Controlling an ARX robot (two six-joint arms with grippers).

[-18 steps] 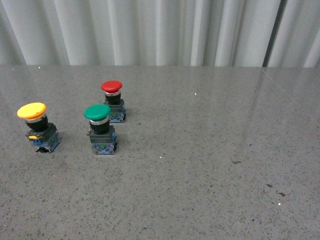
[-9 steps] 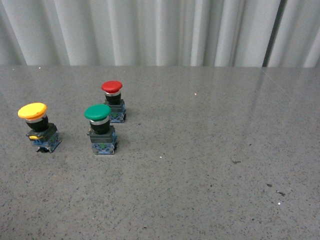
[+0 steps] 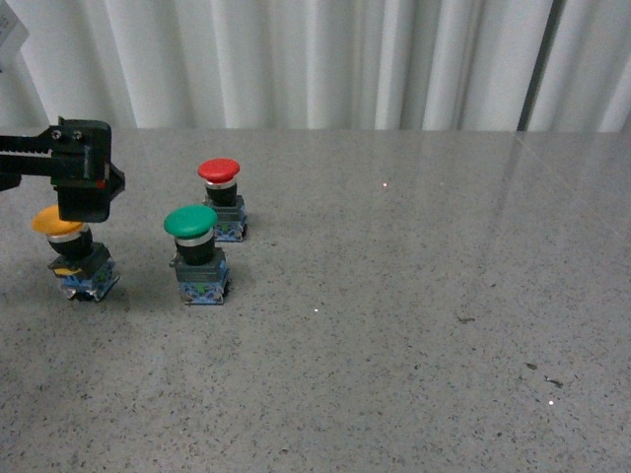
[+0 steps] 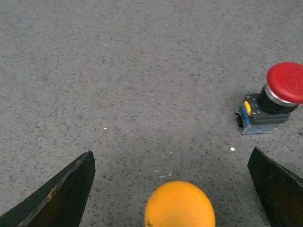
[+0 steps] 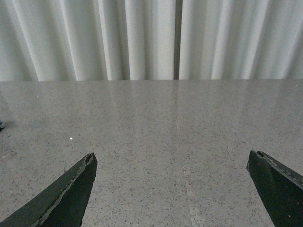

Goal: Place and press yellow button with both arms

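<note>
No words, brands, numbers or signs could be read anywhere. Any marking on the bases of the yellow button [image 3: 84, 268], green button [image 3: 195, 252] and red button [image 3: 223, 200] was too small to tell.

A grey speckled surface [image 3: 414, 325] with a stone look fills the lower part of the front view. It is flecked with small white and dark spots and has a slight gloss, so its far part carries pale reflections. Behind its far edge hangs a white pleated curtain [image 3: 325, 59] in vertical folds, with a narrow dark gap [image 3: 541, 69] toward the right. The light is soft and even.
</note>
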